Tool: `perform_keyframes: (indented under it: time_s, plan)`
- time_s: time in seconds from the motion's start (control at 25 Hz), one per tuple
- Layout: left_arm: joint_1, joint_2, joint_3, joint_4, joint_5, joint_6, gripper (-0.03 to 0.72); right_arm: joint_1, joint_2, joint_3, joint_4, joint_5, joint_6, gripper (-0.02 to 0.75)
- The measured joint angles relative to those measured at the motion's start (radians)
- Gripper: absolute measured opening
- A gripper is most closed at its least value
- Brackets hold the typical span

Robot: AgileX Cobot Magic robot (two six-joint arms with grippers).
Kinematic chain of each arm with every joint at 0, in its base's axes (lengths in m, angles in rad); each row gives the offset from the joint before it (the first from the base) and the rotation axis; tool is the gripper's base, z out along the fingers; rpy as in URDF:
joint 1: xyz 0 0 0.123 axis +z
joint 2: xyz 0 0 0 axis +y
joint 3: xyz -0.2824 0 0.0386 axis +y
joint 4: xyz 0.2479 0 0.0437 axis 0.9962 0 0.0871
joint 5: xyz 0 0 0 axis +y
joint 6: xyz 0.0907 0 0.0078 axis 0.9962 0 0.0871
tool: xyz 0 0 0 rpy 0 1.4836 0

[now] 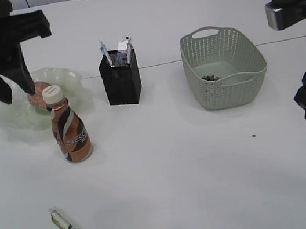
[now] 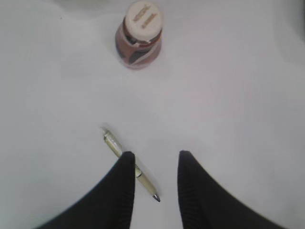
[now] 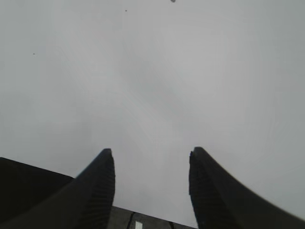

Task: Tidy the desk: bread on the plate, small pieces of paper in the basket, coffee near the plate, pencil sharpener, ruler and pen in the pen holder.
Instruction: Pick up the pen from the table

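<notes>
- You've got a white table (image 1: pixel 212 187), bare over most of the front and right.
- There's a seam line (image 1: pixel 162 63) running across the tabletop behind the middle.
- You'll see a tiny dark speck (image 1: pixel 254 136) on the table, front of centre-right.

My left gripper (image 2: pixel 155 160) has two matte black fingers (image 2: pixel 121 191), broad at the base and tapering in a curve to rounded tips, with fine ribbing on the inner faces. My right gripper (image 3: pixel 151 155) is the same build: black curved fingers (image 3: pixel 97 191) and ribbed pads. From outside, both arms are blocky black shapes, the right one with a grey-silver housing (image 1: pixel 285 10).
</notes>
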State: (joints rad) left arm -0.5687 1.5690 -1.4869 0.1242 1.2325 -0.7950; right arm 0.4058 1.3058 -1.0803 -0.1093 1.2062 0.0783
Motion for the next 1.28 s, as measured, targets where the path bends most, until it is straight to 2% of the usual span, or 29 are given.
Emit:
perform_keyframes:
  time_s: [0.16, 0.32, 0.44, 0.64, 0.92, 1.28]
  plan:
    - [-0.040, -0.017, 0.101, 0.025, 0.001, -0.180, 0.237, 0.000, 0.000, 0.000, 0.002, 0.007, 0.000, 0.376]
    - [-0.060, -0.021, 0.195, 0.027, -0.034, -0.271, 0.239, 0.000, 0.000, 0.000, 0.011, 0.009, 0.000, 0.376]
    - [-0.062, -0.021, 0.259, 0.023, -0.094, -0.314, 0.239, 0.000, 0.000, 0.000, 0.018, 0.009, 0.000, 0.376]
    - [-0.062, -0.021, 0.386, -0.045, -0.244, -0.396, 0.253, 0.000, 0.000, 0.000, 0.028, 0.009, 0.000, 0.376]
    - [-0.062, -0.012, 0.543, -0.050, -0.306, -0.487, 0.395, 0.000, 0.000, 0.000, 0.028, 0.009, 0.000, 0.375]
    - [-0.062, 0.090, 0.571, -0.067, -0.472, -0.516, 0.413, 0.000, 0.000, 0.000, 0.028, 0.009, 0.000, 0.376]
